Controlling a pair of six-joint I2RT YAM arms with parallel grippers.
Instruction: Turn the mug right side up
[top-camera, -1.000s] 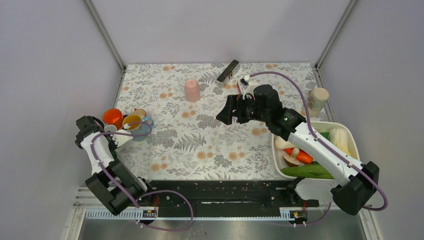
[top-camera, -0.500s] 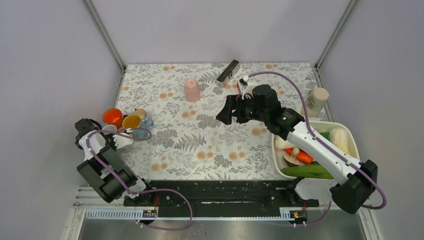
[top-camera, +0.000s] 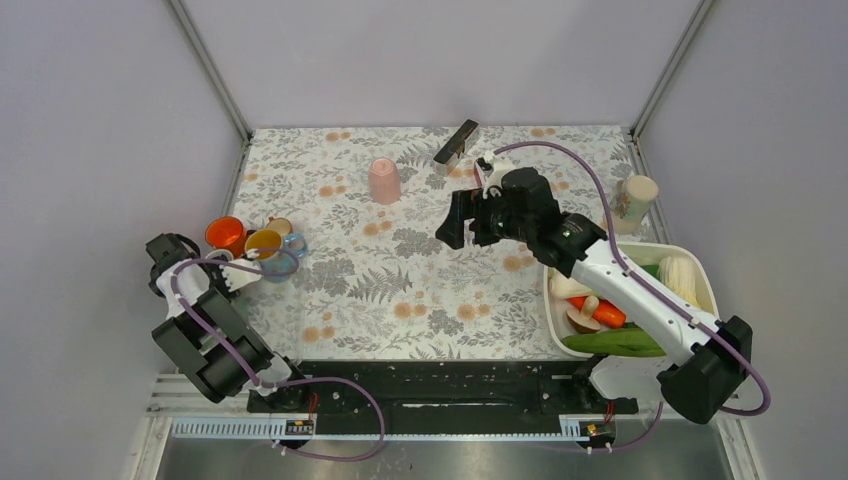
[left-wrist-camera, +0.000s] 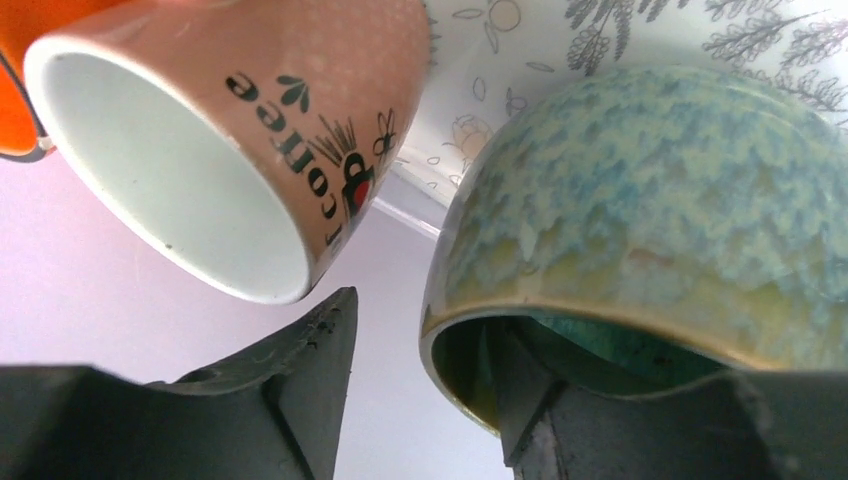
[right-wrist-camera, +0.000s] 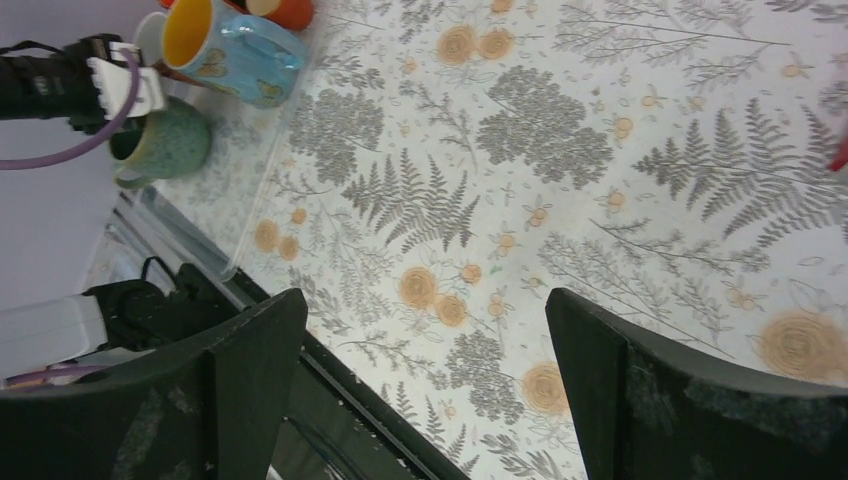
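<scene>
A speckled green mug (left-wrist-camera: 650, 190) stands upright at the table's left edge (right-wrist-camera: 165, 145), beside several other mugs. My left gripper (left-wrist-camera: 420, 315) is open around its rim. One finger is inside the mug and the other stands outside, with a gap to the wall. From above, the left gripper (top-camera: 248, 268) sits just left of the green mug (top-camera: 275, 265). A pink cup (top-camera: 385, 180) stands upside down at the back centre. My right gripper (top-camera: 452, 220) hovers wide open and empty over the middle of the table (right-wrist-camera: 425, 300).
A "coffee" mug (left-wrist-camera: 300, 100), an orange mug (top-camera: 225, 235) and a blue mug with a yellow inside (right-wrist-camera: 225, 45) crowd the green one. A white tub of vegetables (top-camera: 700, 275) sits at the right, with a jar (top-camera: 636, 195) behind it. A black block (top-camera: 456, 141) lies at the back.
My left gripper's jaws have opened off the green mug's wall, and the left arm has drawn back slightly. The right arm has barely shifted.
</scene>
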